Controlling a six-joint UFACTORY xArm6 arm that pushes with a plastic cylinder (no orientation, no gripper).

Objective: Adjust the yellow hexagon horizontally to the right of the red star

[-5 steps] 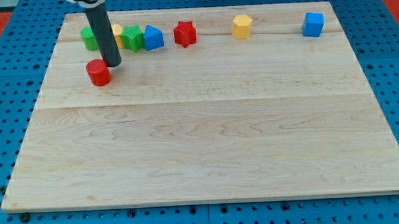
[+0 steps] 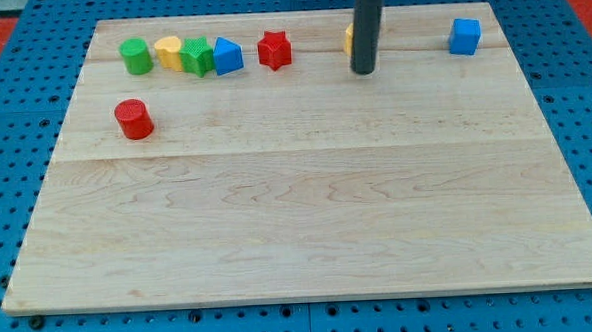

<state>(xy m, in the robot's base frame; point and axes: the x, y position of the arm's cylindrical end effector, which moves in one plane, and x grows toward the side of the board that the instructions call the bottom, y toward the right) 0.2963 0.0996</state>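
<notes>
The red star (image 2: pixel 274 50) sits near the view's top, left of centre. The yellow hexagon (image 2: pixel 349 38) is to its right, mostly hidden behind my dark rod; only a sliver of its left edge shows. My tip (image 2: pixel 363 71) rests on the board just below the hexagon, well to the right of the red star.
A row at the top left holds a green cylinder (image 2: pixel 136 56), a yellow block (image 2: pixel 168 51), a green block (image 2: pixel 198 56) and a blue block (image 2: pixel 228 56). A red cylinder (image 2: pixel 133 120) stands below them. A blue cube (image 2: pixel 464 36) sits at the top right. The wooden board (image 2: pixel 298 216) lies on a blue pegboard.
The rod has swung from beside the red cylinder at the left to the yellow hexagon at the top. The red cylinder has shifted slightly down and left.
</notes>
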